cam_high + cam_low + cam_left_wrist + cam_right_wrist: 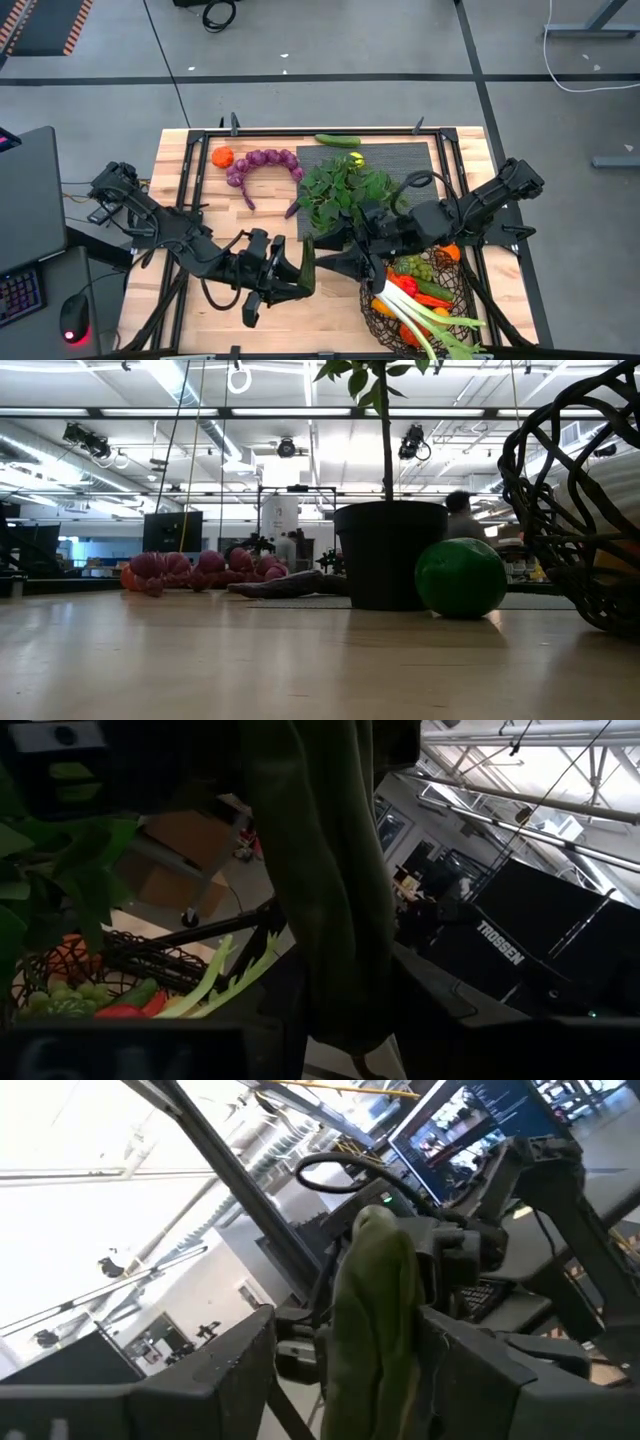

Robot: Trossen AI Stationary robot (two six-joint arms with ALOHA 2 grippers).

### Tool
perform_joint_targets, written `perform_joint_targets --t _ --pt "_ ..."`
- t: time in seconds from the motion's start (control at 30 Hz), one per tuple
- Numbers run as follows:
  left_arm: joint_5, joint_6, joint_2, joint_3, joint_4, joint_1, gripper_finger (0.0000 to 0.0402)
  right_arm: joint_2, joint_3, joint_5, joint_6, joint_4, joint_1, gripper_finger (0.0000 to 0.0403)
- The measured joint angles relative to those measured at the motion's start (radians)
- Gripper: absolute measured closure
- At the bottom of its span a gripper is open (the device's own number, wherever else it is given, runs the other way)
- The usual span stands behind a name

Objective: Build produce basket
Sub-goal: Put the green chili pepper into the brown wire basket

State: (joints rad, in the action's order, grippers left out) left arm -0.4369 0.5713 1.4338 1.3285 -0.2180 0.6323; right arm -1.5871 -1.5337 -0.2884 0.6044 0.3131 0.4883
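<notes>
Pale wooden worktop [200, 215] here, with a black ribbed mat [400, 158] laid at its far side and a green cucumber [337, 140] lying along the mat's far edge. Left of the mat, a curved string of purple onions [262, 163] sits with an orange tomato [222, 156] just beside its left end. The leafy potted plant [343, 193] stands at the mat's near edge, and the wire basket [385, 322] sits at the near right corner.

basket [575, 510] cut off at edge
</notes>
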Motion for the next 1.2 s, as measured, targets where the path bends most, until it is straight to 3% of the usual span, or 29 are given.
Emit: perform_joint_targets --t 0.4,0.67,0.87,1.2 --pt "-0.003 0.002 0.0 0.0 -0.002 -0.001 0.0285 -0.049 0.0 -0.017 0.024 0.025 0.006 0.0096" --pt "-0.003 0.048 0.0 0.0 0.013 -0.001 0.0285 -0.134 0.0 -0.035 0.004 0.175 0.001 0.0096" --pt "-0.003 0.048 0.0 0.0 0.013 0.0 0.0285 -0.142 0.0 -0.045 -0.001 0.175 -0.007 0.0141" --pt "-0.004 0.05 0.0 0.0 0.024 0.0 0.0284 -0.141 0.0 -0.054 -0.057 0.19 -0.01 0.0292"
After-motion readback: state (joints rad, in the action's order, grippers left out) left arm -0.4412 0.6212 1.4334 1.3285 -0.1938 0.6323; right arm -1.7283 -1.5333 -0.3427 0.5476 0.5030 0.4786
